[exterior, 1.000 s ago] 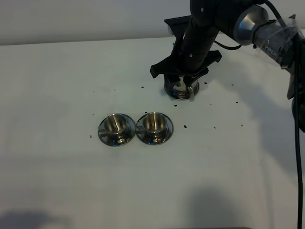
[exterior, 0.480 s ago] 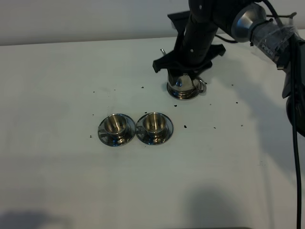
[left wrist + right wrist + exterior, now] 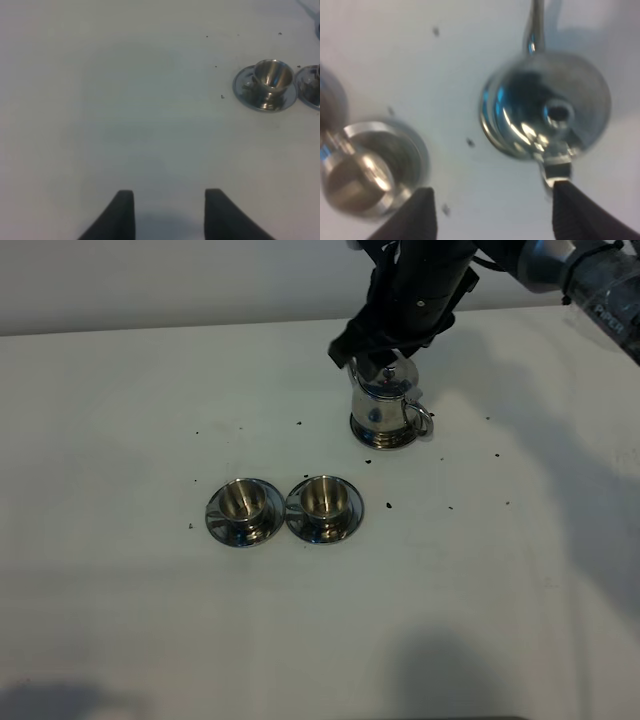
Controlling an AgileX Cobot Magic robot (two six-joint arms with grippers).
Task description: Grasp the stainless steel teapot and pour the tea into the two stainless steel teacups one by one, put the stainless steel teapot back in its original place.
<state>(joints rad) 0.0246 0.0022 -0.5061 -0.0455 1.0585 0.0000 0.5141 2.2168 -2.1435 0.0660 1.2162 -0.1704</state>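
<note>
Two stainless steel teacups (image 3: 243, 502) are sitting side by side near the middle of the white surface (image 3: 120, 440). The right-hand teacup (image 3: 323, 500) is resting just beside its twin, and I cannot tell whether their saucers are touching. Each cup is small, round and mirror-bright, flaring to a wide rim, showing a brassy sheen inside and standing on a flat round steel saucer (image 3: 213, 520).

The surface is looking matte and pale, and small dark specks (image 3: 389, 505) are lying scattered over it. A plain light wall (image 3: 150, 280) is running along its far edge.

The stainless steel teapot (image 3: 385, 410) is standing upright on the surface, beyond the cups and to their right, well apart from them. It is bell-shaped and highly polished, with a knobbed lid, a loop handle (image 3: 420, 422) facing right and a flared foot. From my right wrist view I am seeing it from above, its thin spout (image 3: 535, 25) pointing away.

My right arm (image 3: 410, 300), black and glossy, is hanging directly over the teapot. My right fingers (image 3: 575, 215) are standing apart with nothing between them, one tip lying close to the handle.

My left fingers (image 3: 120, 215), dark and tapered, are also spread apart over bare surface, gripping nothing, with one teacup off to the side.
</note>
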